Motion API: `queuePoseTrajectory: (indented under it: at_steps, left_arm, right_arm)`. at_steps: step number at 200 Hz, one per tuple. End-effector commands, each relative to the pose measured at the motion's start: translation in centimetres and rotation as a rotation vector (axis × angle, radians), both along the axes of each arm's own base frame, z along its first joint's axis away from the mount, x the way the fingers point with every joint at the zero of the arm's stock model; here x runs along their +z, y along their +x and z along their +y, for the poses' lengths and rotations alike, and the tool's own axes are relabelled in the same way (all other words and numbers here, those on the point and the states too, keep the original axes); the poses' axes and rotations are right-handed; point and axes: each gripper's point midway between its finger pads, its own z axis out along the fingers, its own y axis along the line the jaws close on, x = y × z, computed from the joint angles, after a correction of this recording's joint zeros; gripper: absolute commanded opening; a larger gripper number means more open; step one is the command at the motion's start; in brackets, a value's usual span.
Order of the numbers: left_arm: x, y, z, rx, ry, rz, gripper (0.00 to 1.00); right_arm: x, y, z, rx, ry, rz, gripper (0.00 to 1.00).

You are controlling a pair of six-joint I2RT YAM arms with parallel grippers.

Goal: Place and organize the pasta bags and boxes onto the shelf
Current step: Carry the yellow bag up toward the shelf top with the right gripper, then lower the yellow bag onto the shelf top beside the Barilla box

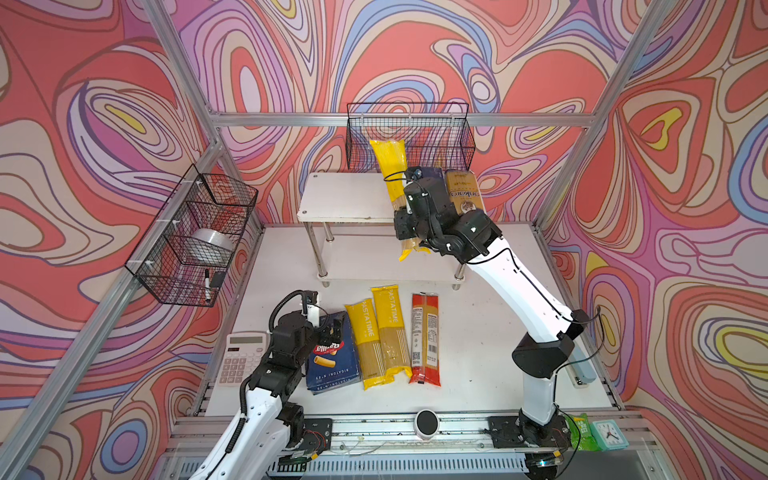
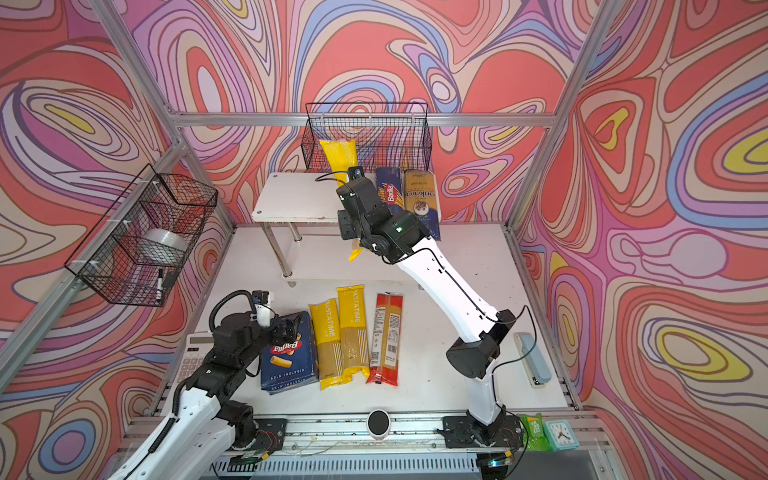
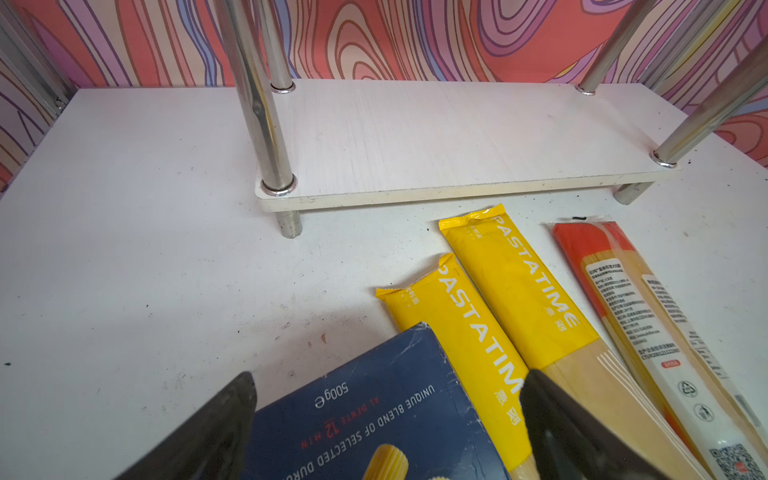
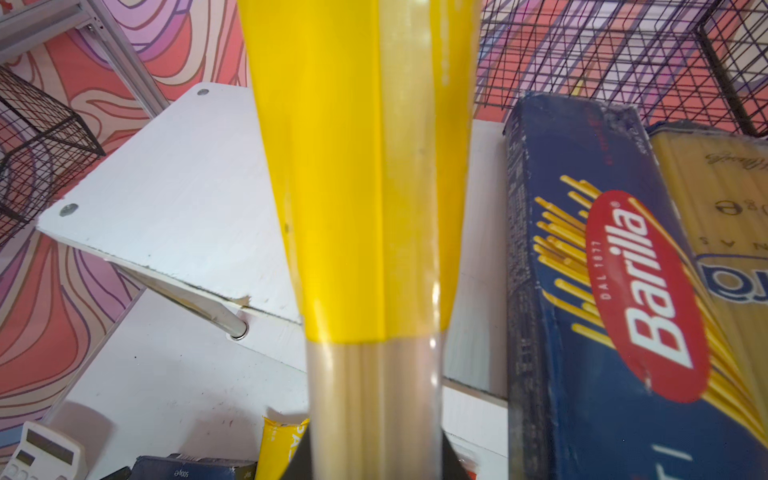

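Yellow spaghetti bag (image 1: 390,164) hangs tilted over the shelf (image 1: 345,199). The right gripper (image 4: 376,465) clamps it across its clear lower part, with the jaws pressed against both sides of the pack. The bag's yellow upper end leans back toward the wire basket (image 1: 440,137) behind the shelf. Its lower end sticks out past the front edge of the shelf's top board. Whether the bag touches that board is hard to tell, since the arm covers the spot in both top views.

On the top board, toward the shelf end on the right arm's side, the spaghetti box (image 2: 390,191) lies flat. The gold-and-navy bag (image 2: 422,195) lies just beside it at the very end.

In front of the shelf, on the table (image 1: 478,353), four packs lie side by side with their long sides pointing at the shelf. They are the rigatoni box (image 1: 332,365), a pair of PASTATIME bags (image 1: 365,345) touching each other, and the red bag (image 1: 424,336) slightly apart from them.

The left gripper (image 3: 386,436) sits over the shelf-facing end of the rigatoni box with its jaws spread wide, gripping nothing. One finger is past the box's outer edge and the other is above the nearest PASTATIME bag.
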Motion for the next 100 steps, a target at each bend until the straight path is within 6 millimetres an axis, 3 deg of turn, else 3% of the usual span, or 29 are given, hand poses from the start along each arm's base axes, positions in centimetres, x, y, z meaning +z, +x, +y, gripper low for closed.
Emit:
queuePoseTrajectory:
  at_steps: [1, 100]
  left_arm:
    - [0.2, 0.1, -0.1, -0.005, -0.004, -0.007, 1.0]
    - [0.2, 0.0, 0.0, -0.004, -0.006, -0.007, 1.0]
  right_arm:
    - [5.1, 1.3, -0.5, -0.043, 0.134, -0.14, 0.0]
    - [3.4, 4.0, -1.5, -0.103, 0.162, -0.113, 0.0]
